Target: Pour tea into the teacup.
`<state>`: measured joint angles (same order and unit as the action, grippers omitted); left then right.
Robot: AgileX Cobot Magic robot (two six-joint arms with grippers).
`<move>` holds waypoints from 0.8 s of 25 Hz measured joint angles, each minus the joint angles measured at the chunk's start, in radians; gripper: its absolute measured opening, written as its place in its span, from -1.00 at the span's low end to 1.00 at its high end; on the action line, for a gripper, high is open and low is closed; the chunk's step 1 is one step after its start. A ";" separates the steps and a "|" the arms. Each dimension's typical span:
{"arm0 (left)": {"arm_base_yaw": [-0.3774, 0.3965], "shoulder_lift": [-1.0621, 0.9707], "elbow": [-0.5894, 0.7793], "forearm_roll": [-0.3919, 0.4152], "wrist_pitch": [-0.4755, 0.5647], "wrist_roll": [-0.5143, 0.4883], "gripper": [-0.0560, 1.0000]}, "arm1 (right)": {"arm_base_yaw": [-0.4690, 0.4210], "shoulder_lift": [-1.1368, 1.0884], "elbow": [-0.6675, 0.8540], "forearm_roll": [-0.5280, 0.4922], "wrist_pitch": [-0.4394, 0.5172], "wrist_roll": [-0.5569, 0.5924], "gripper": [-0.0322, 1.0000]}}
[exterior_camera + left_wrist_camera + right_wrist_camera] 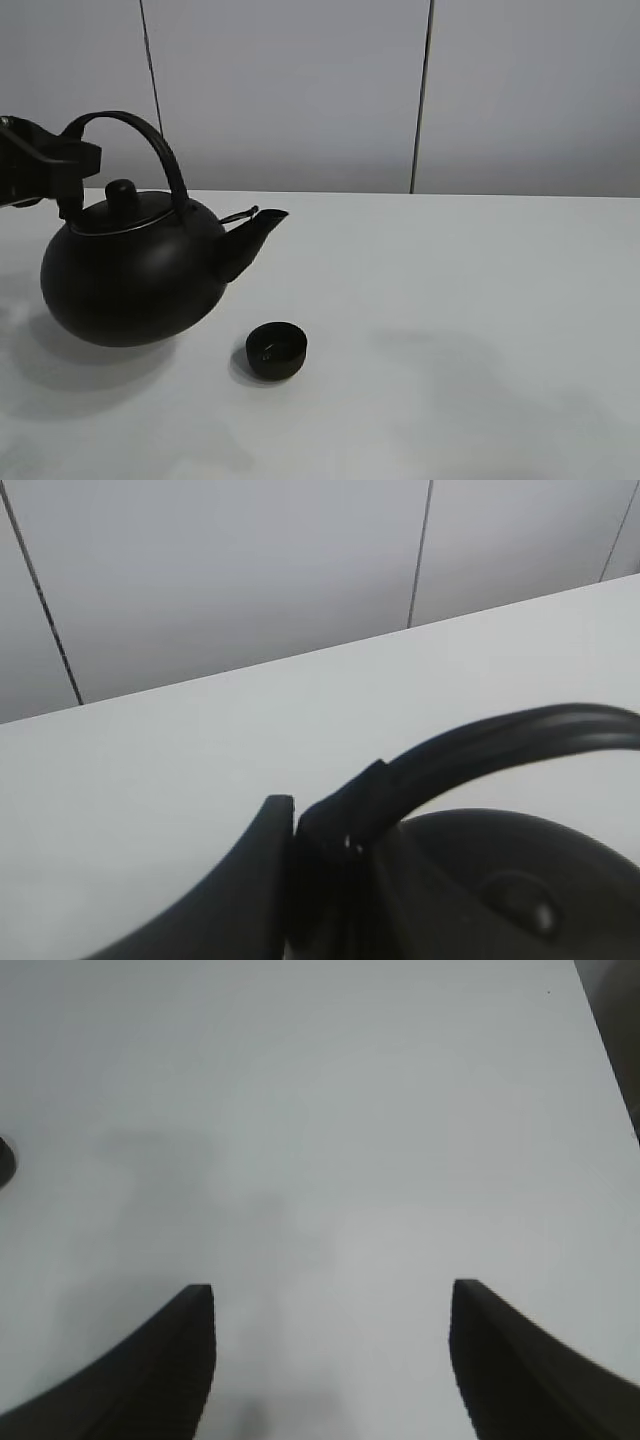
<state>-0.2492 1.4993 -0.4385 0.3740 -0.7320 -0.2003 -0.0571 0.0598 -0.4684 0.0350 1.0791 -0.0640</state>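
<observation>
A big round black kettle (130,275) with an arched handle (150,140) hangs above the white table (450,300) at the left, its spout (262,222) pointing right. My left gripper (70,165) is shut on the handle's left end; in the left wrist view the gripper (300,830) clamps the handle (480,745) above the kettle's lid (520,900). The small matte-black teacup (277,350) stands on the table below and slightly right of the spout. A sliver of it shows in the right wrist view (4,1160). My right gripper (333,1300) is open and empty over bare table.
A grey panelled wall (300,90) stands behind the table. The table's far edge runs along it. The table's right edge (610,1040) shows in the right wrist view.
</observation>
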 joint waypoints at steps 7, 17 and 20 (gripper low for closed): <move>-0.010 0.000 0.000 -0.092 0.030 0.025 -0.65 | 0.000 0.000 0.000 0.000 0.000 0.000 -0.04; -0.013 0.000 0.000 -0.045 0.007 0.164 -0.65 | 0.000 0.000 0.000 0.000 0.000 0.000 -0.04; -0.013 0.000 0.000 -0.045 0.000 0.200 -0.65 | 0.000 0.000 0.000 0.000 0.000 0.000 -0.04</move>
<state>-0.2619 1.4993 -0.4385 0.3295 -0.7320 0.0000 -0.0571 0.0598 -0.4684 0.0350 1.0788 -0.0640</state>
